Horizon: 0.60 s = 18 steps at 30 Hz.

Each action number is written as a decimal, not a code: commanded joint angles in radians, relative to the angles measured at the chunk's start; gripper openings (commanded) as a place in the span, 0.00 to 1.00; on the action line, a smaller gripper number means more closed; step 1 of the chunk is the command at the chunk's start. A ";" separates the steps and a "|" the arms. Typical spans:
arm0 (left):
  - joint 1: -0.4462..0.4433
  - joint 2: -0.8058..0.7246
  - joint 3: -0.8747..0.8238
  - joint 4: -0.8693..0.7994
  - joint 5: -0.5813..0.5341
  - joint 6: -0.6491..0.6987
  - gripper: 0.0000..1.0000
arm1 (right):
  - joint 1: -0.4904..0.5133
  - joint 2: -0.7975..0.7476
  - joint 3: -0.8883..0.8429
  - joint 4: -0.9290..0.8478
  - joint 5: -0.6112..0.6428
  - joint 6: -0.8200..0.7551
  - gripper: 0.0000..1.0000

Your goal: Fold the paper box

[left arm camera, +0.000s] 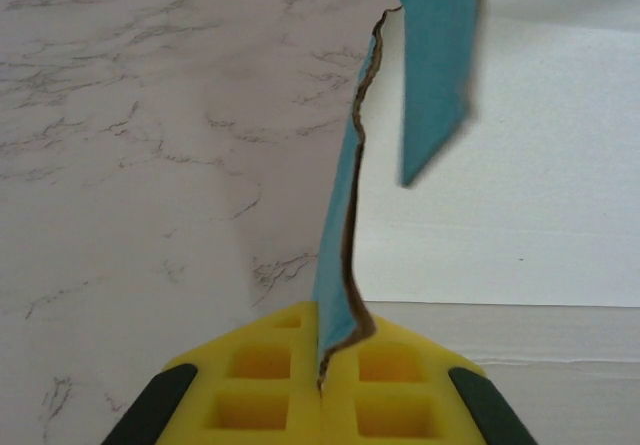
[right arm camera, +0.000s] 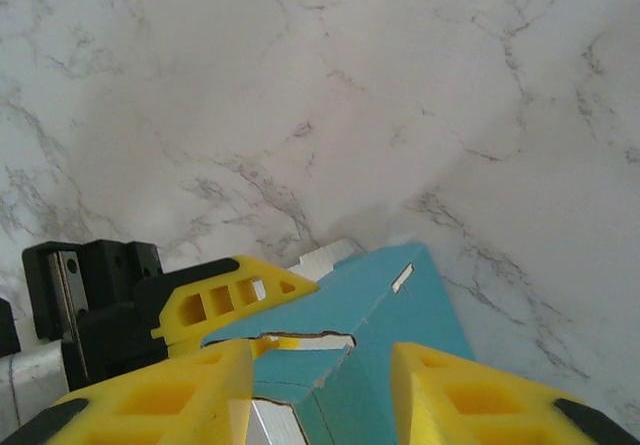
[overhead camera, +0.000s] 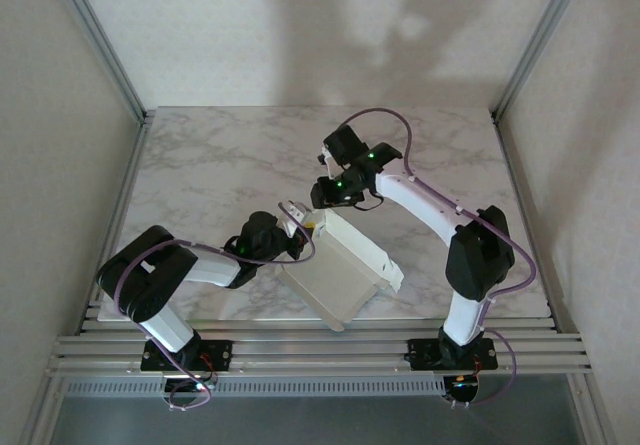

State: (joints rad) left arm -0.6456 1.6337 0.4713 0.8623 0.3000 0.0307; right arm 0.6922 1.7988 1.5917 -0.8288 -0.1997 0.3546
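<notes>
A: Where's top external sitting?
B: You're looking down from above and behind the arm bases (overhead camera: pixel 185 350), wide, taking in the whole marble table (overhead camera: pixel 200 155).
A: Wrists?
B: Both are sitting close, facing along their own fingers (left arm camera: pixel 260 385) onto that table. You're getting the paper box (overhead camera: pixel 335 270) in all three.

Left arm (overhead camera: pixel 212 265), right arm (overhead camera: pixel 425 200): white links, black joints, green lights, purple cables. Fingers (right arm camera: pixel 470 405): yellow, square pockets, black trim.

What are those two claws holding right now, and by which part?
The left gripper pinches the paper box by a blue edge flap. The right gripper stands open around a corner of the box, seemingly not gripping it.
</notes>
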 commanded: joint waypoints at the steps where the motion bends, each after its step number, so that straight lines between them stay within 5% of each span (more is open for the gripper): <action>1: -0.009 0.019 0.013 -0.011 0.022 0.007 0.00 | 0.009 -0.001 0.019 -0.046 0.042 -0.034 0.38; 12: -0.009 0.019 0.020 -0.017 0.022 0.007 0.00 | 0.021 -0.038 -0.023 -0.008 0.056 -0.030 0.27; 18: -0.009 0.015 0.024 -0.024 0.027 0.008 0.00 | 0.029 -0.085 -0.095 0.099 0.042 0.026 0.32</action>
State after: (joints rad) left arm -0.6468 1.6390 0.4767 0.8616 0.3004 0.0307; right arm 0.7116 1.7599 1.5326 -0.7830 -0.1753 0.3477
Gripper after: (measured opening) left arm 0.059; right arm 0.310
